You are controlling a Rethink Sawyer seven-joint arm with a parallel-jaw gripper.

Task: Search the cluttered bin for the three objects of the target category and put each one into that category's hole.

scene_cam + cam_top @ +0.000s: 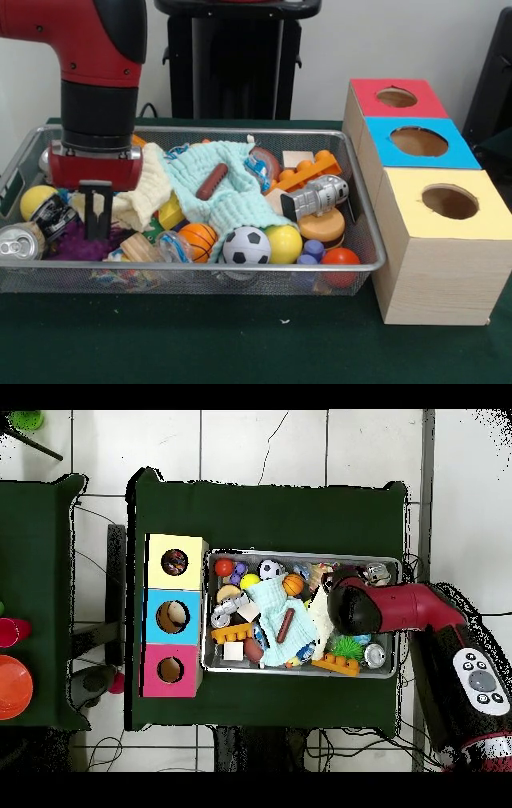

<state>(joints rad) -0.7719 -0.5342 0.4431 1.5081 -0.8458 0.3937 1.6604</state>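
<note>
Gripper [95,210]: I saw it low at the bin's [362,210] left end, fingers nearly together, pinching nothing.
Balls: soccer ball [246,246] lay near edge, basketball [198,238] just left.

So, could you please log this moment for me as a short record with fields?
bin: wire basket on green table, cluttered
gripper: lowered into the bin's end farthest from the boxes, fingers close together, grasp unclear
cloth: light blue, brown sausage-shaped toy on it
balls: football, basketball, yellow ball
boxes: red, blue, yellow, each with a hole on top
</note>
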